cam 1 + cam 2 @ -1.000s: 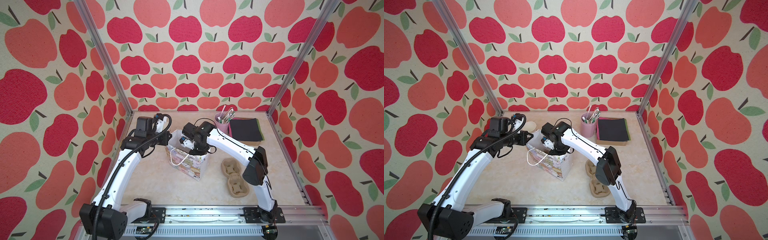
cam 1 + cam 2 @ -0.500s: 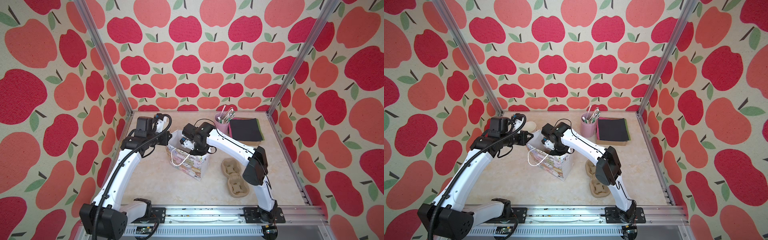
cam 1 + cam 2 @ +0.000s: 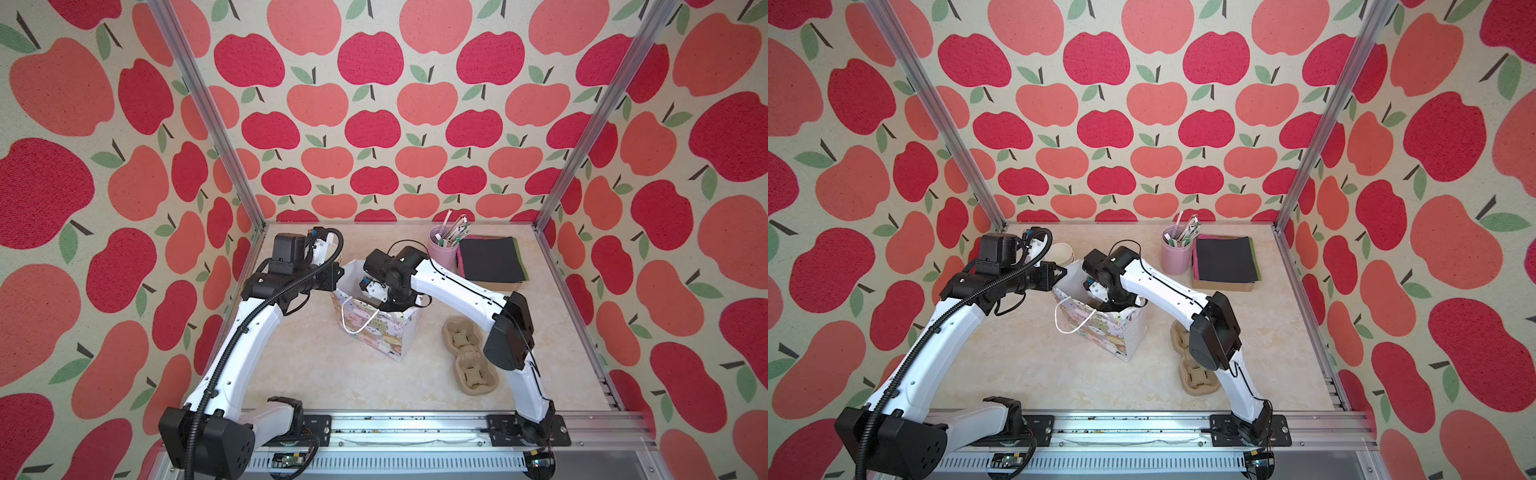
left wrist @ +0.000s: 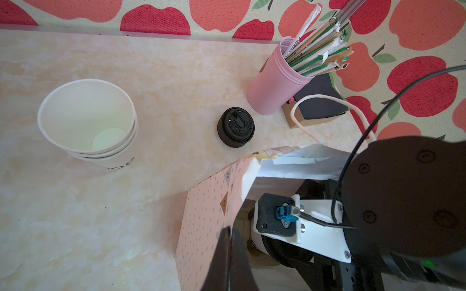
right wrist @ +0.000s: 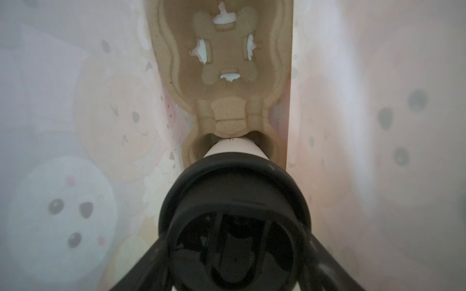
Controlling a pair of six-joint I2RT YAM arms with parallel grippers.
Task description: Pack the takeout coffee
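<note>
Right arm: seen rising from the front rail, elbow bent, forearm laid leftward over the gift bag (image 3: 382,332), wrist turned down into the bag mouth. The right tool (image 5: 234,241) is found inside the bag, closed partway around the takeout coffee (image 5: 235,151), with its fingers (image 5: 141,267) set against either side of the black lid (image 5: 234,181). The cup is seated upright in the near pocket of a pulp carrier (image 5: 224,63) at the bottom of the bag.

Left arm: arched up from the rail, forearm stretched rearward, wrist bent toward the bag. The left tool (image 4: 229,230) is pinched narrow on the bag's rim at its rear left corner.

On the worktop (image 3: 324,374), a loose lid (image 4: 235,127), a stack of white cups (image 4: 85,118) and a pink cup (image 4: 274,85) are noted behind the bag. A second carrier (image 3: 469,357) is laid to the bag's right.
</note>
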